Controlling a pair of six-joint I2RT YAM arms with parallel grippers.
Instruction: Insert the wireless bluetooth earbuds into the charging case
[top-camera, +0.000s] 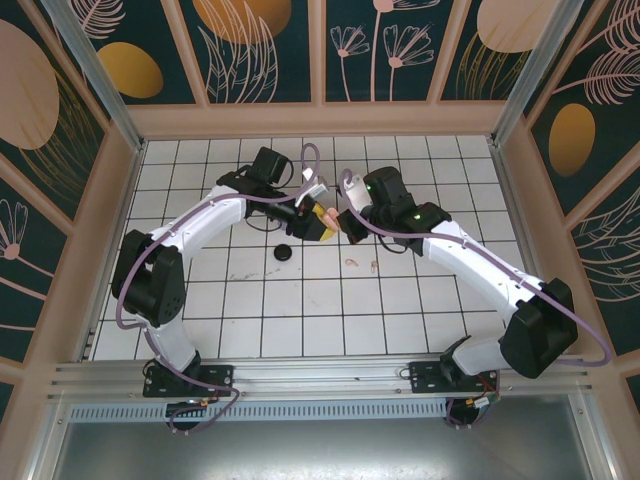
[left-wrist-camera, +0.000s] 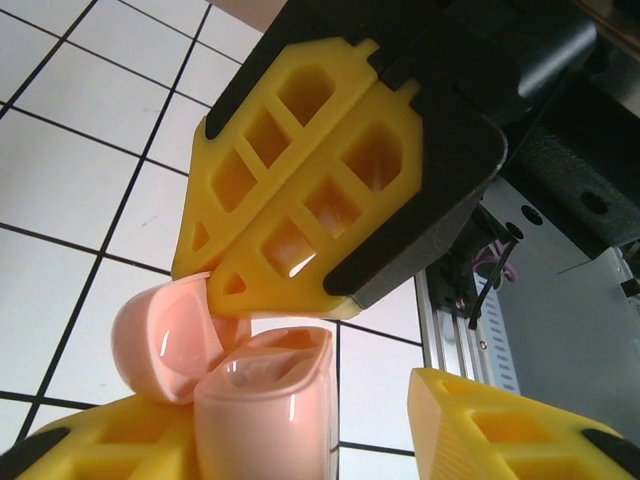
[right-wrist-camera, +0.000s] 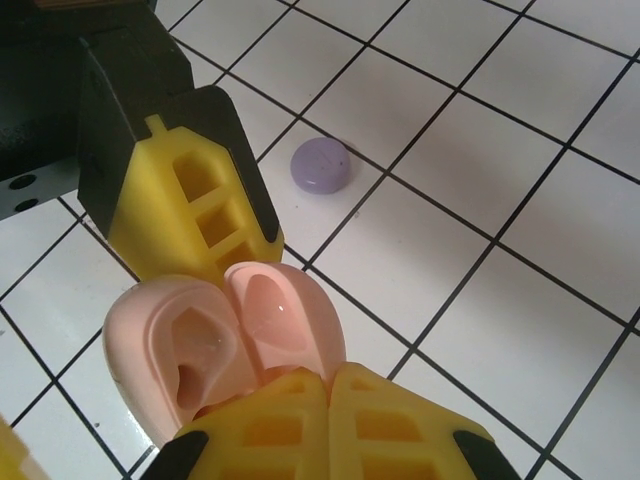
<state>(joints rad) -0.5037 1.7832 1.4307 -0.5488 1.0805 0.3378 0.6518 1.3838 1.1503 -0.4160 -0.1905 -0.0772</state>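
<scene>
As to the left gripper (top-camera: 323, 223): meets the right gripper (top-camera: 340, 228) tip to tip over the middle of the table (top-camera: 300, 320). Spreads its fingers (left-wrist-camera: 90, 445) partway, rests one against the pink case (left-wrist-camera: 262, 400) and leaves a strip of bare tile before the other.

As to the pink case: stands open between those fingers, lid (left-wrist-camera: 165, 340) swung back beside the base (right-wrist-camera: 180, 365). Is lifted clear of the tiles.

As to the right gripper: presses both fingers flat together with nothing visible between, and sets the joined tip on the case where lid meets base.

As to the earbuds (top-camera: 352, 262): lie on the tiles as two pale pink specks, side by side, just on the near side of the grippers, apart from the case. Too small for more.

As to the black case (top-camera: 284, 251): sits on the table near the left gripper, toward the bases. As to the lilac case (right-wrist-camera: 320, 165): lies shut on a tile beyond the left finger, apart from the pink one.
</scene>
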